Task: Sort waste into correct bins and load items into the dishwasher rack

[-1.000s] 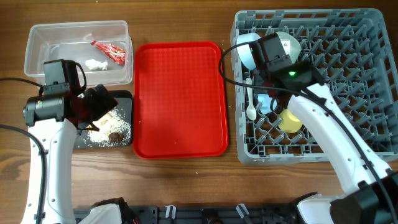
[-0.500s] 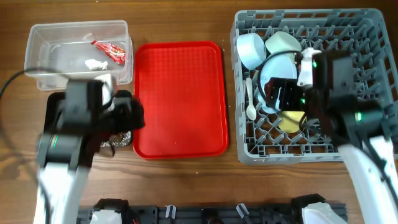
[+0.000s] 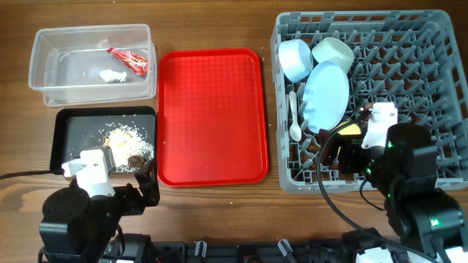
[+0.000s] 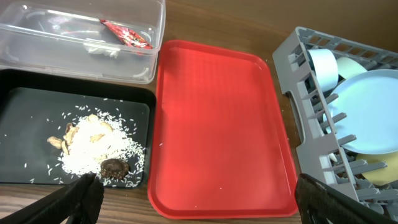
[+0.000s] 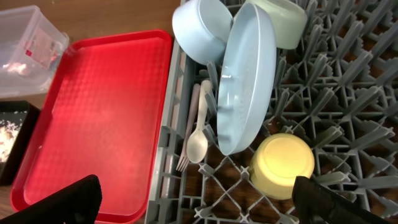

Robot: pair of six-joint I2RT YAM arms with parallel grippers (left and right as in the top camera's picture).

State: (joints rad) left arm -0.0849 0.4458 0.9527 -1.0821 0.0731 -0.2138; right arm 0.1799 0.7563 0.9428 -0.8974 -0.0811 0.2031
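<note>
Drawn back to the tabletop's [image 3: 219, 22] near edge, left pincer [image 4: 196, 186]; over the rack, right pincer [image 5: 196, 186]; both spread, empty. Standing in rigid rack [image 3: 409, 16]: slick, breakable plate [image 3: 327, 95], light cup [image 5: 285, 165], liftable by rims. Crumbly leftovers [image 4: 93, 146] in black tray [image 4: 25, 99]; wrapper [image 4: 127, 35] in tub [image 3: 91, 91].

A red tray [image 3: 212, 117] lies on the wooden table [image 3: 219, 22].

Half hidden behind right arm [image 3: 398, 157], overhead: yellow cup [image 3: 350, 128]. Clipped top and left, left wrist: clear tub [image 4: 81, 46]. Right wrist: mere corner of black tray [image 5: 11, 155]; cropped at top, pale green bowl [image 5: 283, 25]; partly masked by spoon [image 5: 198, 146], fork [image 5: 184, 160].
</note>
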